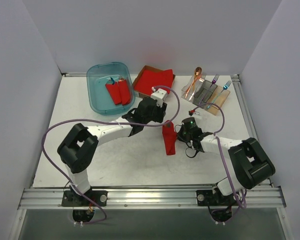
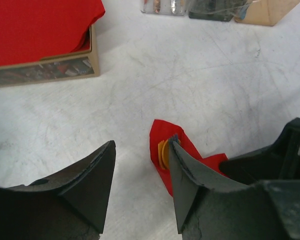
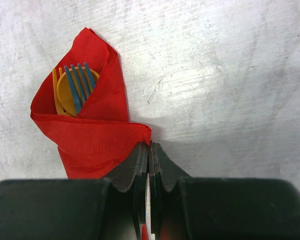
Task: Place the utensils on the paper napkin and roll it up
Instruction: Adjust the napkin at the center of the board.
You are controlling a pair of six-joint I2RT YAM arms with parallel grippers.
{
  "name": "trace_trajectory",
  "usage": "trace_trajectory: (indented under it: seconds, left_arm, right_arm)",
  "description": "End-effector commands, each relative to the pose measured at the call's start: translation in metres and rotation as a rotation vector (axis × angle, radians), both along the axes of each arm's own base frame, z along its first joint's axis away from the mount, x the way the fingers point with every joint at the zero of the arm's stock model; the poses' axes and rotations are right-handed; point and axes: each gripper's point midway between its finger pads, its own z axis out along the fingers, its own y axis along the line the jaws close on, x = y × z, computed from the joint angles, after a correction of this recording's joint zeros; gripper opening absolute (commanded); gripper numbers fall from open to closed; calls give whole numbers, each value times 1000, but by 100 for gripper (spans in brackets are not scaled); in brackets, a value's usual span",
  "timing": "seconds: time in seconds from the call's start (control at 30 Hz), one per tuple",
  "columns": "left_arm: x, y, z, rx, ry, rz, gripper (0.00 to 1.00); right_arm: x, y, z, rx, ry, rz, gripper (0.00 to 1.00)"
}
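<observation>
The red paper napkin (image 1: 169, 140) lies mid-table, folded around utensils. In the right wrist view the napkin (image 3: 92, 142) shows an orange-yellow spoon (image 3: 65, 97) and a blue fork (image 3: 81, 80) poking out of its open end. My right gripper (image 3: 150, 146) is shut, its tips pinching the napkin's right corner; a red sliver shows in the slit lower down. It sits just right of the roll (image 1: 180, 137). My left gripper (image 2: 142, 146) is open over bare table just left of the napkin (image 2: 162, 131), and its right finger (image 2: 190, 175) covers part of it. From above it (image 1: 159, 119) hovers at the roll's far end.
A blue bin (image 1: 97, 100) at the back left holds two red rolled bundles (image 1: 118, 91). Beside it is a cardboard box with a red napkin stack (image 1: 152, 80). A utensil holder (image 1: 206, 94) at the back right carries an orange spoon (image 1: 195, 79) and forks (image 1: 215, 80).
</observation>
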Motion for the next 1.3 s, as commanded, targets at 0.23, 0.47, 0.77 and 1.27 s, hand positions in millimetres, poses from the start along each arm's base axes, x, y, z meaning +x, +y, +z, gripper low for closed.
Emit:
trace_trajectory:
  seconds: [0.23, 0.47, 0.77, 1.27]
  left_arm:
    - [-51, -10, 5, -265, 76, -49, 53]
    - [-68, -27, -12, -275, 109, -98, 53]
    - [-60, -43, -39, -256, 164, -134, 40]
    - [-35, -30, -91, -160, 234, -33, 21]
  right_arm:
    - [9, -3, 10, -3, -40, -35, 0]
    - [9, -3, 9, 0, -39, -34, 0]
    - [9, -3, 10, 4, -44, -33, 0]
    - [8, -4, 9, 6, -41, -35, 0]
